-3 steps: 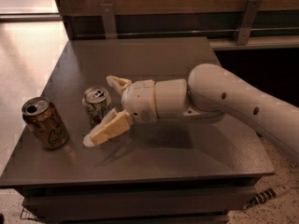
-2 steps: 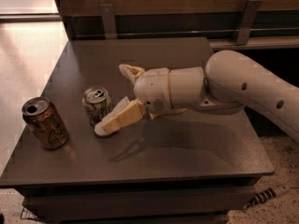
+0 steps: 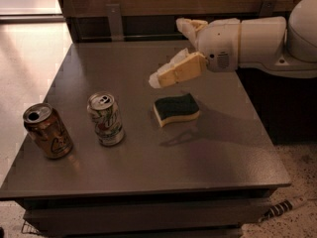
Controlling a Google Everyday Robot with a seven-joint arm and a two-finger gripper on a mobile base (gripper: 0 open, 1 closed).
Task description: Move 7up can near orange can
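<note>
I see my gripper (image 3: 166, 51) above the tabletop (image 3: 223, 150), jaws spread and seemingly empty, with the 7up can (image 3: 105, 119) standing down-left of them, the orange can (image 3: 47, 131) near beyond it.

On the table (image 3: 208, 167), the orange can (image 3: 47, 131) stands at lower left. The 7up can (image 3: 105, 119) is near it on the right, and the sponge (image 3: 176, 110) lies further right. The gripper (image 3: 167, 52) hangs above the sponge, upper centre.

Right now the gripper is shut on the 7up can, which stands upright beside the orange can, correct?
Not quite. The camera view shows the gripper open and empty, raised over the far side of the table, apart from the 7up can. The can does stand upright beside the orange can.
</note>
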